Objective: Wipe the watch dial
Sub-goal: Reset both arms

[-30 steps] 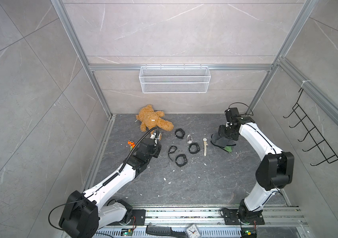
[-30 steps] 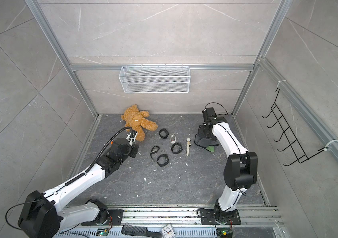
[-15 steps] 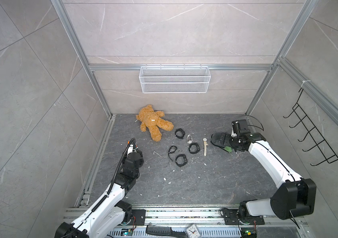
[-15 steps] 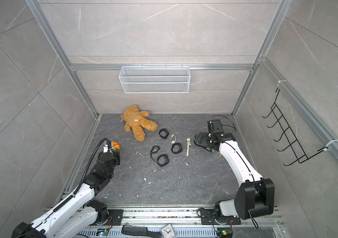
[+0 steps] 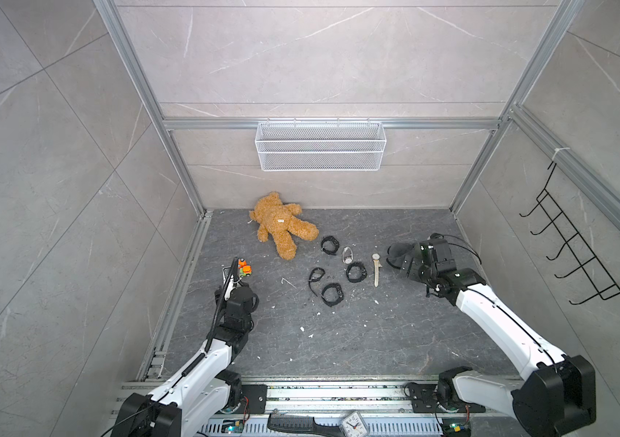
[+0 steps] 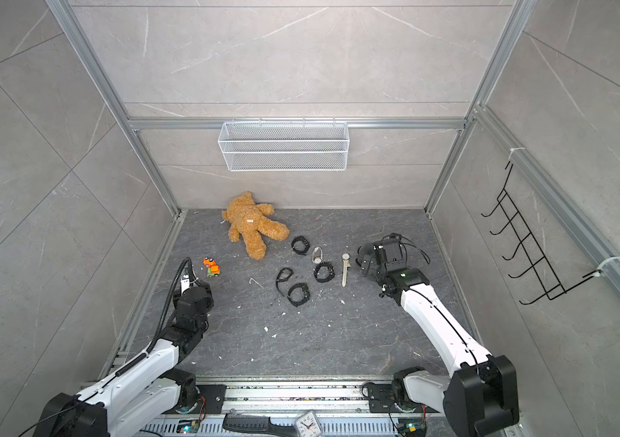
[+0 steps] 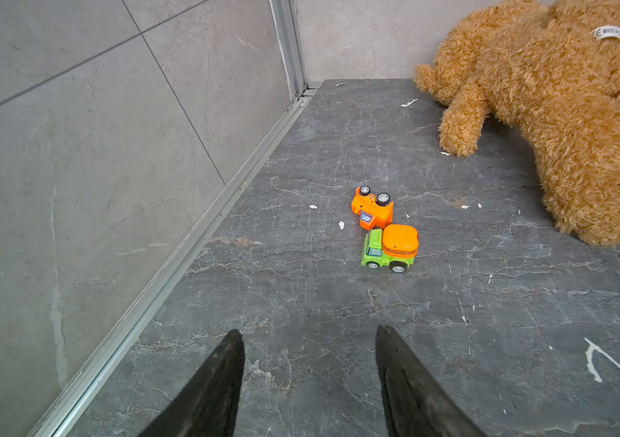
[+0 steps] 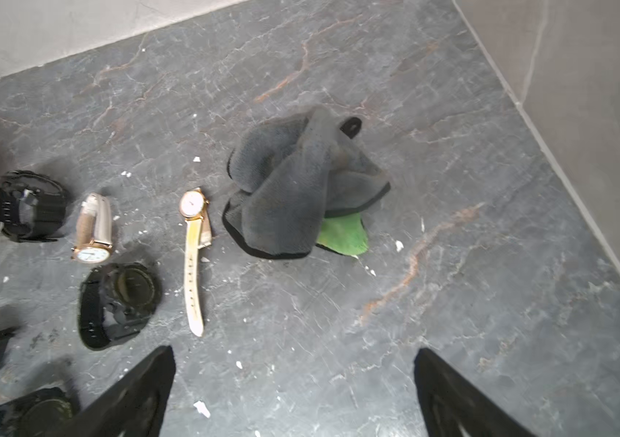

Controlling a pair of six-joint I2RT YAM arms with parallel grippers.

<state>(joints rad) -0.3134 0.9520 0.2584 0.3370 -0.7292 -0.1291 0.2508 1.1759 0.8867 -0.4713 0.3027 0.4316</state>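
Observation:
Several watches lie on the dark stone floor. A cream-strap watch (image 8: 193,265) with a gold-rimmed white dial (image 8: 192,203) lies flat, seen also in a top view (image 5: 376,269). Beside it are a gold watch (image 8: 92,242) and black watches (image 8: 117,302) (image 8: 30,206). A crumpled grey cloth (image 8: 293,189) lies over a green cloth (image 8: 344,236), just beyond the cream-strap watch. My right gripper (image 8: 293,353) hovers open and empty short of the cloth, and it partly covers the cloth in a top view (image 5: 404,265). My left gripper (image 7: 308,333) is open and empty, far from the watches.
Two toy trucks (image 7: 390,248) (image 7: 372,207) lie ahead of the left gripper beside the left wall rail (image 7: 202,234). A teddy bear (image 5: 280,227) lies at the back. A wire basket (image 5: 320,151) hangs on the back wall and a hook rack (image 5: 581,249) on the right wall. White crumbs dot the floor.
My right gripper opened wide above the grey cloth and drew back towards the front. My left arm pulled back from the teddy and watches towards the front left, still open.

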